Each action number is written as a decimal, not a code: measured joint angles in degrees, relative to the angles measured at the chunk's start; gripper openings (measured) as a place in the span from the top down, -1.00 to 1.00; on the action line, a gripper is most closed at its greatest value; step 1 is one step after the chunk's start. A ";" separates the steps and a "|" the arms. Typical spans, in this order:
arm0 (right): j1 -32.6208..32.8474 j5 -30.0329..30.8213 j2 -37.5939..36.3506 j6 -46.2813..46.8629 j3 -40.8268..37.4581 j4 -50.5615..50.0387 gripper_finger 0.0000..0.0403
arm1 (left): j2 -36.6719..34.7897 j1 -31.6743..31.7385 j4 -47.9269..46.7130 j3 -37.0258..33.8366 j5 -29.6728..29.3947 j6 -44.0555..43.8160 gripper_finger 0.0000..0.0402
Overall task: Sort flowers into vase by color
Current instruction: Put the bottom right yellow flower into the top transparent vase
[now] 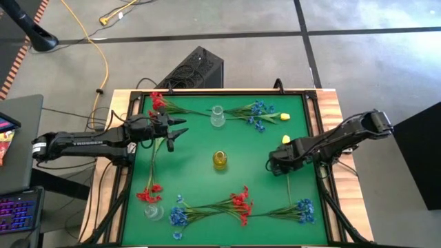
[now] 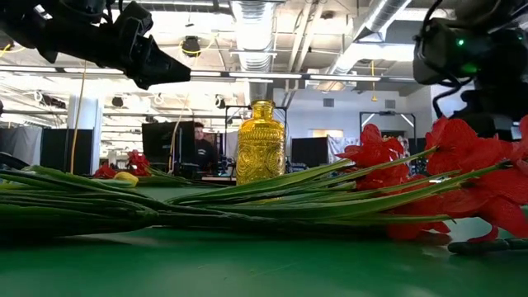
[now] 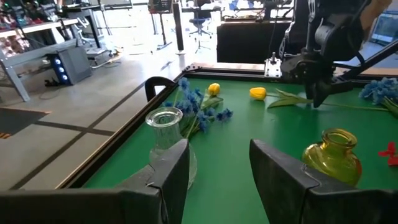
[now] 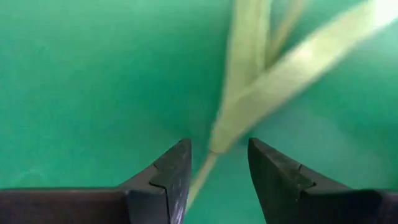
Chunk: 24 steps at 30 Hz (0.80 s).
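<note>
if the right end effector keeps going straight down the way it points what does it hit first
Most likely the yellow flower's green stem, which lies between the open fingers of the right end effector, then the green table mat just beneath it. Depth is hard to judge.

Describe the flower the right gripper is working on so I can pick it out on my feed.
On the green mat, look right of the yellow vase at centre. The right gripper straddles, jaws open, the stem of a yellow tulip. Unlike the other yellow tulip by the far blue spray, it lies alone.
</note>
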 joint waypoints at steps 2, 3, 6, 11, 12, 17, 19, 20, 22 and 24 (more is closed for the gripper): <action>0.00 0.09 0.31 -0.02 -0.11 1.30 0.08 | 0.00 0.00 0.02 -0.02 0.00 0.00 0.21; 0.00 0.15 0.42 -0.02 -0.13 1.53 0.08 | 0.00 0.00 0.02 -0.02 -0.02 0.00 0.21; 0.00 0.43 0.42 0.67 -0.13 1.60 0.09 | 0.00 0.00 0.02 -0.02 -0.02 0.00 0.21; 0.00 0.99 0.42 0.93 -0.13 1.43 0.20 | 0.00 0.00 0.02 -0.04 -0.02 0.00 0.21; 0.00 1.03 0.42 1.01 -0.13 1.43 0.25 | 0.00 0.00 0.04 -0.04 -0.02 -0.02 0.21; -0.02 1.53 0.42 0.98 -0.13 1.43 0.57 | 0.00 0.00 0.11 -0.04 -0.04 -0.07 0.21; -0.04 2.20 0.39 0.98 -0.13 1.43 0.71 | 0.00 0.00 0.30 -0.04 -0.04 -0.09 0.21; -0.04 2.89 0.39 0.97 -0.13 1.44 0.78 | 0.00 0.00 0.37 -0.04 -0.04 -0.16 0.21; -0.10 3.84 0.37 0.73 -0.13 1.43 0.88 | 0.00 0.00 0.35 -0.04 -0.04 -0.20 0.21; -0.11 4.90 0.24 0.48 -0.13 1.38 0.92 | 0.00 0.00 0.35 -0.04 -0.04 -0.31 0.21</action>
